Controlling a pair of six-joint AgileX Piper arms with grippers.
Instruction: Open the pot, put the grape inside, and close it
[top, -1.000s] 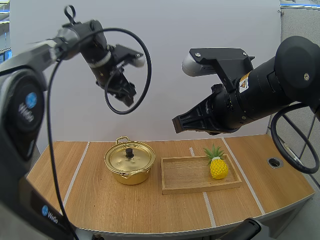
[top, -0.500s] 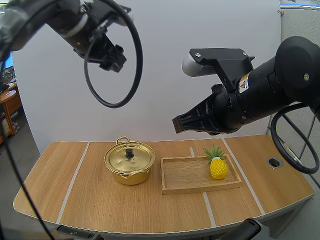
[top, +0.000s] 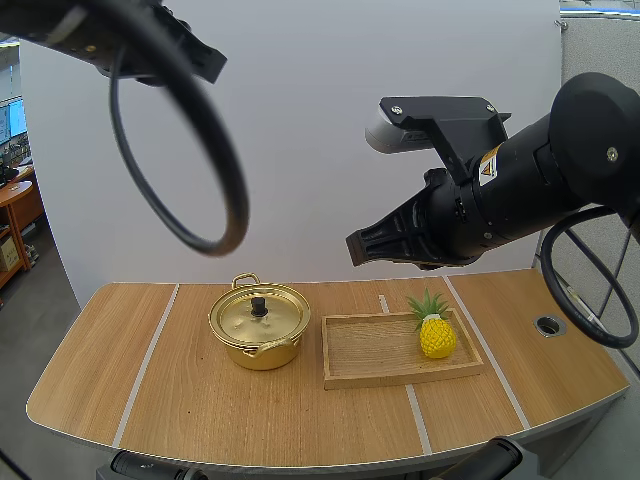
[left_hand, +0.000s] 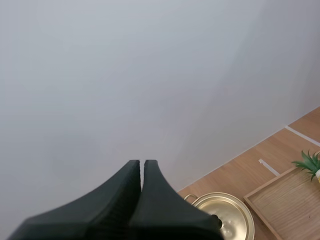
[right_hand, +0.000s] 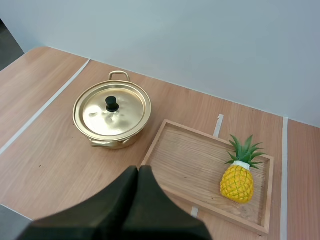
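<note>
A gold pot (top: 258, 325) with its lid on and a black knob (top: 259, 305) stands on the wooden table, left of centre. A yellow pineapple (top: 437, 333) stands at the right end of a wooden tray (top: 400, 378). My left gripper (left_hand: 142, 162) is high above the table's back left, its fingers pressed together as one dark wedge on nothing, with the pot (left_hand: 225, 215) far below it. My right gripper (right_hand: 138, 168) hangs shut and empty high over the table, above the gap between pot (right_hand: 112, 115) and tray (right_hand: 190, 170). It shows as a dark block (top: 352, 248) above the tray.
White tape lines (top: 150, 345) cross the tabletop. A round hole (top: 549, 324) sits near the table's right edge. Bare wood lies in front of the pot and the tray and at the table's left end.
My left arm has swung up and to the left, away from the space above the pot. The right arm, the pot, the tray and the pineapple have not moved.
</note>
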